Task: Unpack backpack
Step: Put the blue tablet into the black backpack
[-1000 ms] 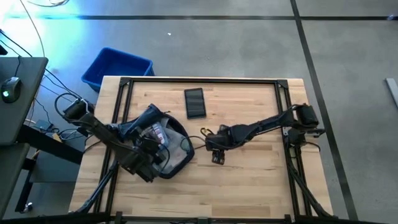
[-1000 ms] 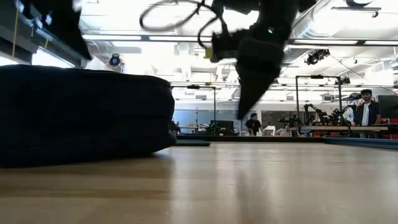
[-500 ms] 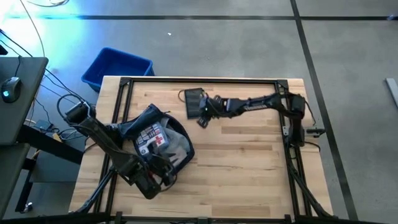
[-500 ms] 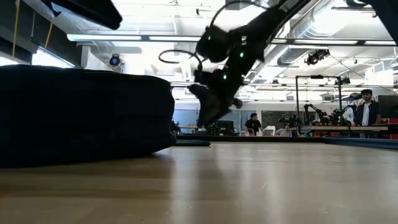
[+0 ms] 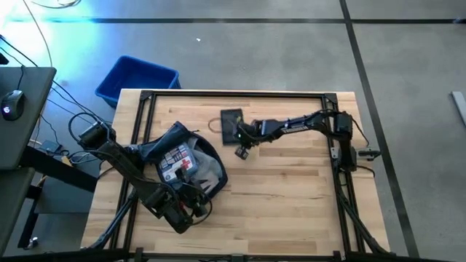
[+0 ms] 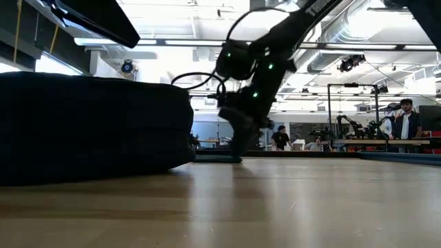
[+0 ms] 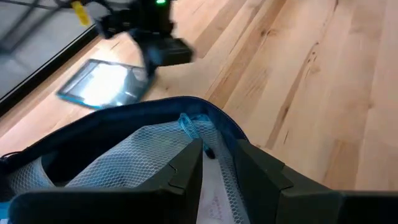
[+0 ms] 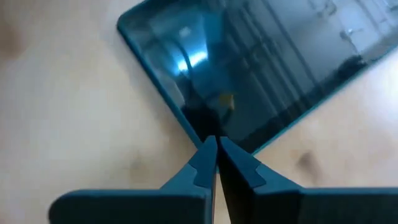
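Observation:
The dark navy backpack [image 5: 207,173] lies on its side at the table's left, its opening spread and facing up, with a white pouch with a red cross [image 5: 177,161] inside. My left gripper [image 5: 189,207] is at its near rim, part open over the lining. A dark tablet [image 5: 230,116] lies flat near the far edge. My right gripper [image 8: 214,142] is shut, with its tips at the tablet's edge. The low view shows the backpack [image 6: 89,124] as a dark mound and the right gripper [image 6: 238,148] reaching down behind it. My left gripper hovers part open over the grey mesh lining [image 7: 214,155] just inside the backpack's blue-edged rim [image 7: 199,118], coming from the table's near side. The backpack's body rests on the table. My right gripper's shut fingertips [image 8: 208,149] meet the tablet's teal side edge [image 8: 186,121], slanting down from the right. The tablet lies flat on the wood.
A bright-blue plastic bin [image 5: 137,78] stands on the floor beyond the table's far left corner. Bare wood [image 5: 291,189] fills the table's middle and right. A black frame [image 5: 240,93] runs along the far edge. People stand in the room behind [image 6: 405,117].
My right gripper has swung from the table's middle toward the far edge and come down onto the tablet. My left gripper has drawn toward the near edge, so more of the pouch shows.

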